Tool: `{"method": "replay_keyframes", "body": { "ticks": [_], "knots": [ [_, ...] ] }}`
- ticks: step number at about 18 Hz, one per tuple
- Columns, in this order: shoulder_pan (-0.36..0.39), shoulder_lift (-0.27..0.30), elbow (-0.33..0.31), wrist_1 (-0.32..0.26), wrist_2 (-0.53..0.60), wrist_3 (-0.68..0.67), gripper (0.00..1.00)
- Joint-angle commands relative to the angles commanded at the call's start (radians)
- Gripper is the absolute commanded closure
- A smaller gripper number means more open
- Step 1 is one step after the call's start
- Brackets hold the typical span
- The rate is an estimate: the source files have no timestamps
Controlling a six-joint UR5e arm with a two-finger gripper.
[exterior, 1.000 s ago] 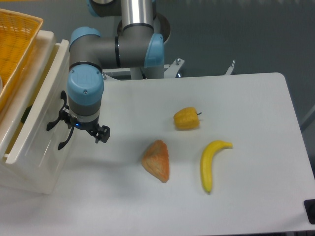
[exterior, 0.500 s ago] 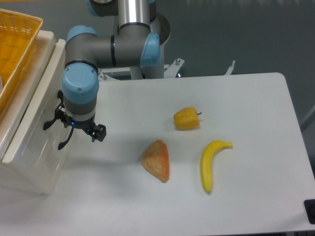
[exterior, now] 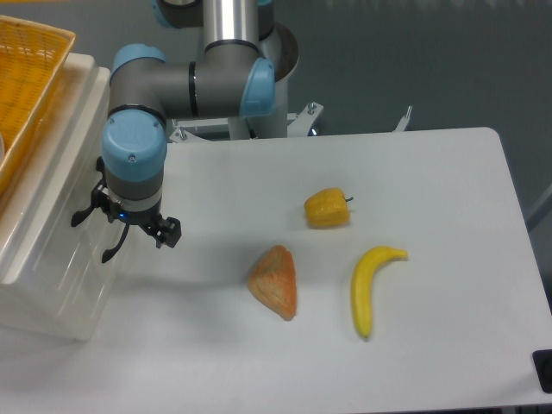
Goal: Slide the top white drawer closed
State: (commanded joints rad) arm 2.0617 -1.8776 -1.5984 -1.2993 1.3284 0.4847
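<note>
Top white drawer [exterior: 53,185] at table's [exterior: 431,172] left edge, spread-fingered end effector [exterior: 123,231] against its front panel.

- I read the top white drawer [exterior: 53,185] as glossy cream-white, with a black curved handle [exterior: 112,242] on its front.
- The basket [exterior: 26,82] on top is orange-yellow, with a woven lattice pattern.
- The arm [exterior: 185,82] is grey metal with light blue caps at the joints; the gripper [exterior: 125,226] is black, with 1 small blue light on it.
- The table [exterior: 431,190] is plain white; the background behind it is dull grey.
- The banana [exterior: 369,287] is bright yellow, darker at the tip.
- The pepper [exterior: 327,208] is yellow with a dark stem.
- The wedge-shaped piece [exterior: 275,282] is orange-tan, mottled with red.
</note>
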Motion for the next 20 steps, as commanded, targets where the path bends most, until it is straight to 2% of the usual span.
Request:
{"method": "replay_keyframes", "body": {
  "ticks": [8, 14, 16, 20],
  "knots": [
    [0.015, -0.006, 0.017, 0.003, 0.003, 0.011, 0.00],
    [0.118, -0.006, 0.049, 0.015, 0.028, 0.017, 0.00],
    [0.149, -0.003, 0.058, 0.021, 0.070, 0.029, 0.00],
    [0.198, -0.005, 0.057, 0.025, 0.132, 0.203, 0.00]
  ]
}}
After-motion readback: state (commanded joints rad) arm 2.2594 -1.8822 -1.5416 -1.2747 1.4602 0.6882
